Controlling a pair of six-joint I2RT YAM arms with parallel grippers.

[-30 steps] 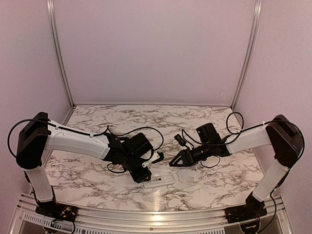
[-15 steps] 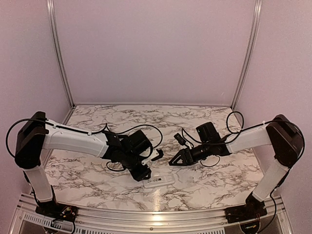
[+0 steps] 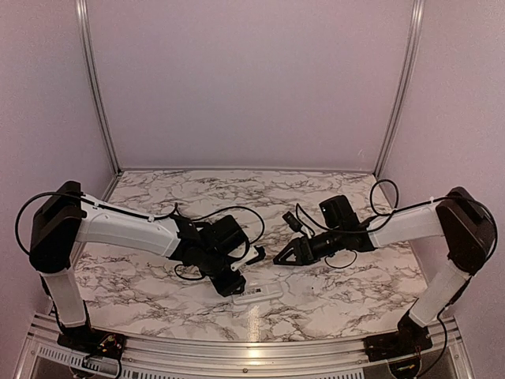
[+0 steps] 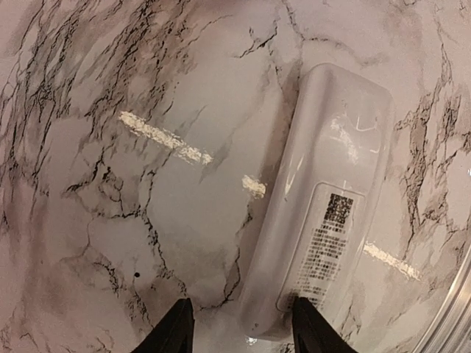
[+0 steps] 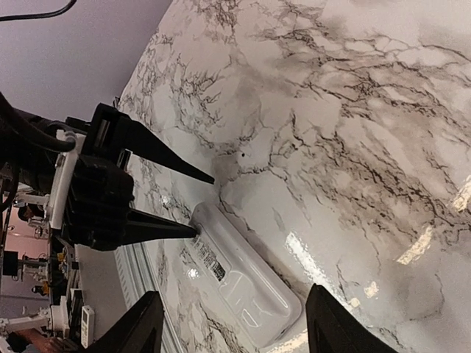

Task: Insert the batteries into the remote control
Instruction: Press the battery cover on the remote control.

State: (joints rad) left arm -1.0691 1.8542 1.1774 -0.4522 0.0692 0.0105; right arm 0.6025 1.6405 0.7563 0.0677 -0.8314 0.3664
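The white remote control [image 3: 257,296] lies back up on the marble table near the front edge, its printed label showing. My left gripper [image 3: 246,272] is open just above the remote's left end. In the left wrist view [image 4: 243,327] one fingertip [image 4: 309,327] touches that end of the remote [image 4: 327,198], and the other is over bare table. My right gripper [image 3: 280,259] is open and empty, above and behind the remote. In the right wrist view [image 5: 235,323] the remote [image 5: 243,283] lies between the fingers, with the left gripper [image 5: 204,206] at its far end. No batteries are in view.
The marble table [image 3: 237,193] ends in a metal rail [image 3: 252,351] close in front of the remote. Lilac walls stand at the back and both sides. Black cables loop beside both wrists.
My left gripper shifted slightly at the remote's left end and came back. My right gripper rose a little. The remote has hardly moved.
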